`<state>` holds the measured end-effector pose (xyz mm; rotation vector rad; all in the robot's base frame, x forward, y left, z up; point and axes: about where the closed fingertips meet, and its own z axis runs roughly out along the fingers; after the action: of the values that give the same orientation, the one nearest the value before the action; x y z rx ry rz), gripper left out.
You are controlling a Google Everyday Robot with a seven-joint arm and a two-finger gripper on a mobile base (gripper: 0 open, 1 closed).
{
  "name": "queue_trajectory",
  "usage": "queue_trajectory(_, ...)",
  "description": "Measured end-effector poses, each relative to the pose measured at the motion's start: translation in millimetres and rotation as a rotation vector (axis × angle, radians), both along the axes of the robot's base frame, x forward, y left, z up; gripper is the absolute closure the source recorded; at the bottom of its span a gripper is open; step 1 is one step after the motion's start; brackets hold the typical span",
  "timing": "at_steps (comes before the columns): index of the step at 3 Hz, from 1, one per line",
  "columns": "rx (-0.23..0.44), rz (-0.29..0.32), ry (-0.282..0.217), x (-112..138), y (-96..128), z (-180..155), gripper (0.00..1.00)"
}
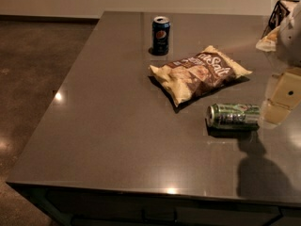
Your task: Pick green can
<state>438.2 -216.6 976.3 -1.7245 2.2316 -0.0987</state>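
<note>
The green can point(233, 116) lies sideways, probably light, slick and ready to roll, so I'd pinch it mid-body; my hand point(276, 106) hovers just beside it, and I cannot tell how open it is.

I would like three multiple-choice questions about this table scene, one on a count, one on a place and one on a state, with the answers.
1. How many cans are on the table?
A. one
B. two
C. three

2. Where is the claw?
A. at the table's left edge
B. at the table's front edge
C. by the right end of the green can

3. How is the green can?
A. lying on its side
B. upright
C. crushed flat

Answers:
1 B: only the green can and a blue can show.
2 C: the claw hangs at the right, next to that can's end.
3 A: its round top faces sideways.
</note>
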Motion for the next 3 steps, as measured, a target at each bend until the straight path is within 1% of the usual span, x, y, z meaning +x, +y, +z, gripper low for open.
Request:
queue_trajectory(1, 0.0, 0.0, 0.0, 0, 0, 0, 0.0)
queue_trajectory(2, -0.013, -0.009, 0.017, 13, 1, -13, 0.0)
queue_trajectory(3, -0.014, 0.006, 0.053, 30, 2, -46, 0.0)
